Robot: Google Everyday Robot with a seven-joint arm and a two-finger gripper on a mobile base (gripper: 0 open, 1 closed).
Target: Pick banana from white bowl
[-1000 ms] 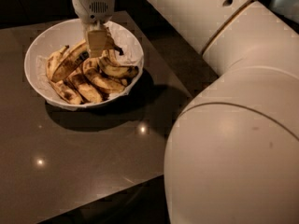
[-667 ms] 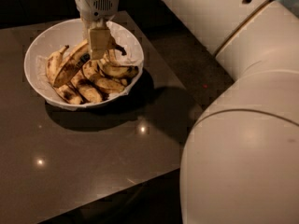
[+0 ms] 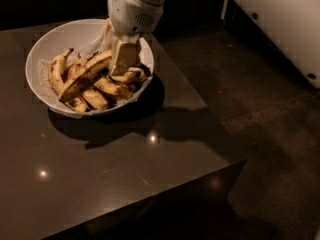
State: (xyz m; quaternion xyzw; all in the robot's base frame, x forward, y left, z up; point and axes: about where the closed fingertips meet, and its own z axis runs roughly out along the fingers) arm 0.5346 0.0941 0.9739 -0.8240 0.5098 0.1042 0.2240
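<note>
Gripper is low inside the white bowl, on its right-hand side, with the pale wrist housing directly above. The tip sits at the upper end of the banana. Contact looks likely, but whether the closed gripper is clamped on the fruit cannot be told from this angle.

Banana: the longest fruit in the heap, lying diagonally on top of the rest. Its lower end points toward the near-left rim and its upper end runs under the gripper. It is yellow with heavy brown freckling. Shorter bananas are packed beneath and beside it, touching it. Crinkled paper lining shows along the near-left wall.

The bowl stands on a dark glossy table, toward the far side and close to the right edge, with dark floor beyond.

Handling, as a judgement:
- **Weight and feel:** light, and ripe enough to be soft under the peel, so a hard squeeze would bruise or split it. The peel looks matte and should not be slippery.
- **Where to hold:** the curve means a hold near one end may let it pivot and droop. Better to take it across its width nearer mid-length, close to the balance point.
- **The lift:** neighbouring fruit or paper could drag along, so a slow, straight lift seems wise.
</note>
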